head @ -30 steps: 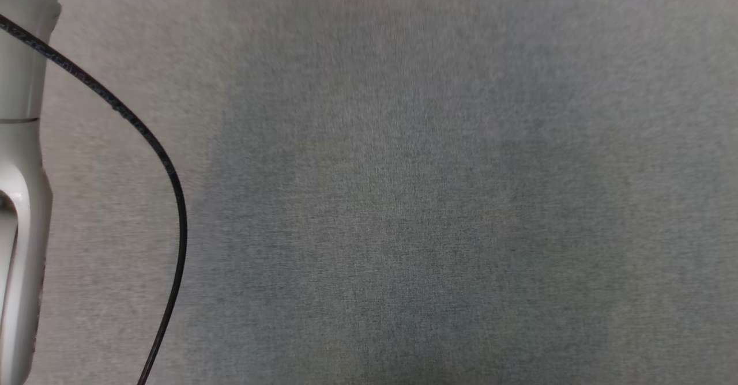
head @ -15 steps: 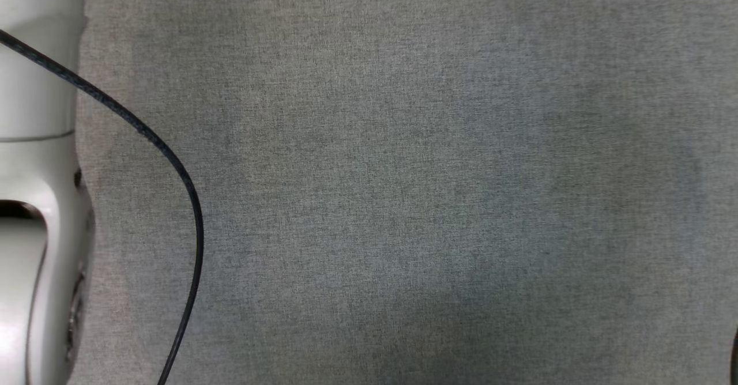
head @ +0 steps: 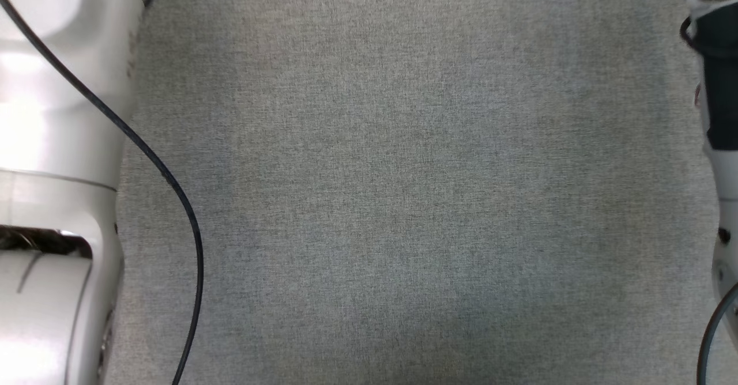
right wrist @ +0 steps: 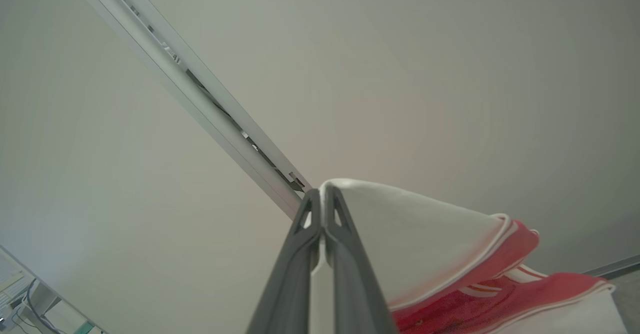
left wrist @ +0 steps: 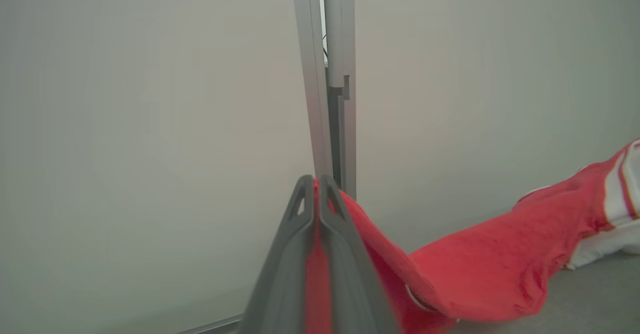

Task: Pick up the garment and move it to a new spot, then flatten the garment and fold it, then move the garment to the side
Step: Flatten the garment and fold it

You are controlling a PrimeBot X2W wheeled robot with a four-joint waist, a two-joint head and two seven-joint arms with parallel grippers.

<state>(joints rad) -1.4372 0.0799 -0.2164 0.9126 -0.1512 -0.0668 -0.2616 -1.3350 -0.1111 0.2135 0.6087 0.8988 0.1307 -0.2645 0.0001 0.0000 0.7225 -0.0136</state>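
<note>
The head view has shifted: the pale left forearm (head: 57, 114) takes more of its left edge and the right arm (head: 718, 120) has come in at the right, with grey surface (head: 403, 200) between them. The left fingers (left wrist: 292, 259) are clamped on the red garment (left wrist: 500, 269), the right fingers (right wrist: 300, 259) on its white edge. From each grip the cloth falls to that view's right, so its long axis likely runs arm to arm, sagging onto the surface.

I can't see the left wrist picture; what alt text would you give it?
The left tool, shut, pinches a red garment with white stripes that trails off to the right onto a grey surface. Behind stand a pale wall and an upright metal post.
</note>
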